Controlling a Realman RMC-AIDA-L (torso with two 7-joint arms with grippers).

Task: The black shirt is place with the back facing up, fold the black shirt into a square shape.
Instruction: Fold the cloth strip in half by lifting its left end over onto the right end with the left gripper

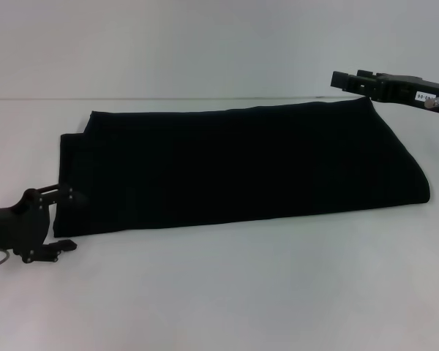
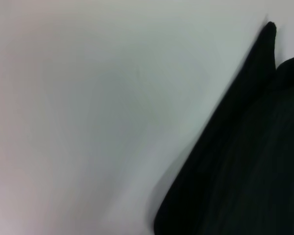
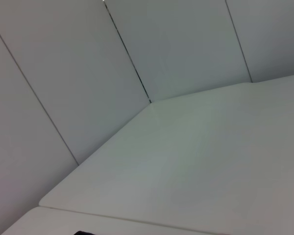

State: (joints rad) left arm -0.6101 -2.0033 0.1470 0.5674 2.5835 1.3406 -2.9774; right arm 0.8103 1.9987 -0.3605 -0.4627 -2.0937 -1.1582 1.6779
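I have the black shirt point(image 1: 241, 168) lying flat across the middle of the head view on the white table point(image 1: 241, 292), already folded into a wide band. Its long axis runs from the left side of the frame to the right, tilting slightly up toward the right.

My left gripper point(image 1: 62, 218) sits at the lower left of the frame, right at the shirt's left short edge. Its fingers are spread apart with the cloth edge beside or just between them; I can't tell whether they touch fabric. The left wrist view shows the shirt point(image 2: 245, 161) in its lower right corner over bare table.

My right gripper point(image 1: 347, 79) hangs at the upper right, above the shirt's far right corner and apart from it; I can't tell how its jaws stand.

To my eye the next fold carries one short end over the other, and the left gripper is nearer.
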